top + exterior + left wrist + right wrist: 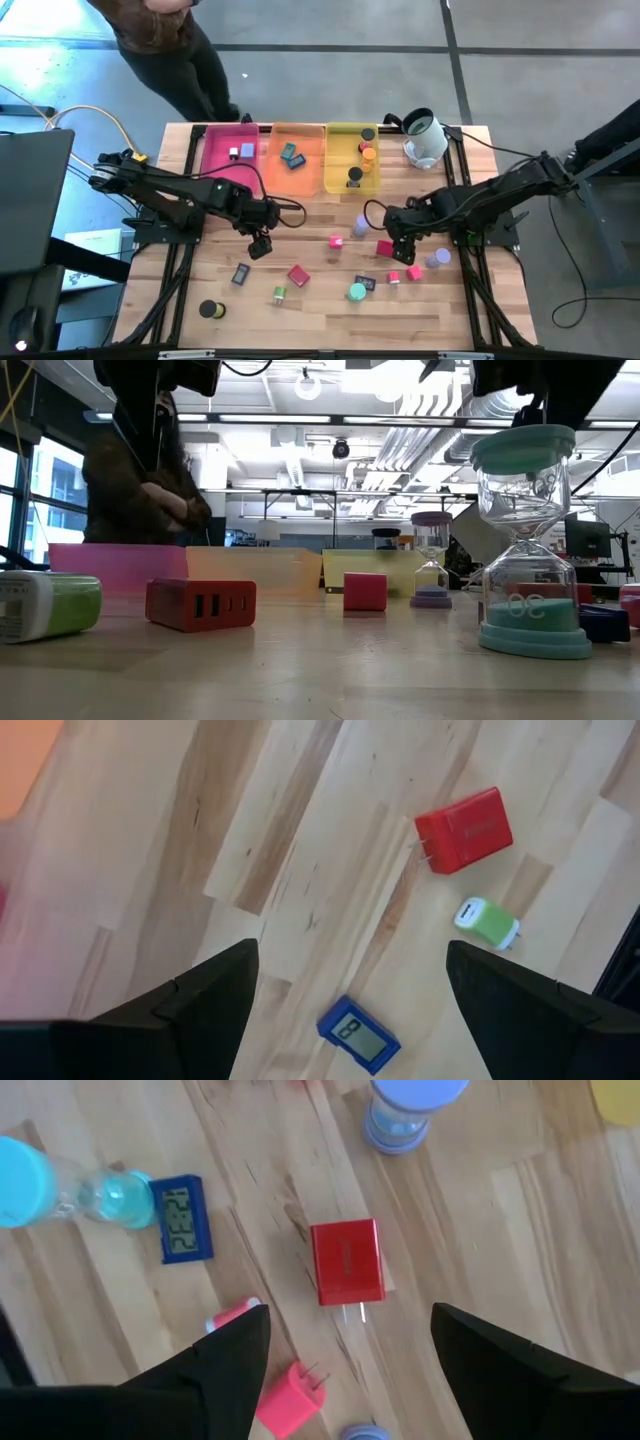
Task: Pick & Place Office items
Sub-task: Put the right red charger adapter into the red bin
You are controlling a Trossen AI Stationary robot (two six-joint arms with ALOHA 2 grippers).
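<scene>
Along the wooden worktop's point(320, 310) far edge, three translucent trays: pink point(222, 160) holding two small pieces, orange point(300, 172) two dark-blue rectangles, yellow point(345, 178) black and orange cylinders. Remaining office items point(298, 275) lie scattered mid-worktop. Left gripper point(260, 245) and right gripper point(402, 252) hover spread, empty.

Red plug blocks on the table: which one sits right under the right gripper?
The red charger framed between the right gripper's open fingers; the other red charger lies near the left arm.

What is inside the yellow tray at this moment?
The yellow tray holds a black cylinder near its far end, orange pieces in the middle, and a black-topped piece near its front end. What they are exactly cannot be told, nor anything beneath them.
</scene>
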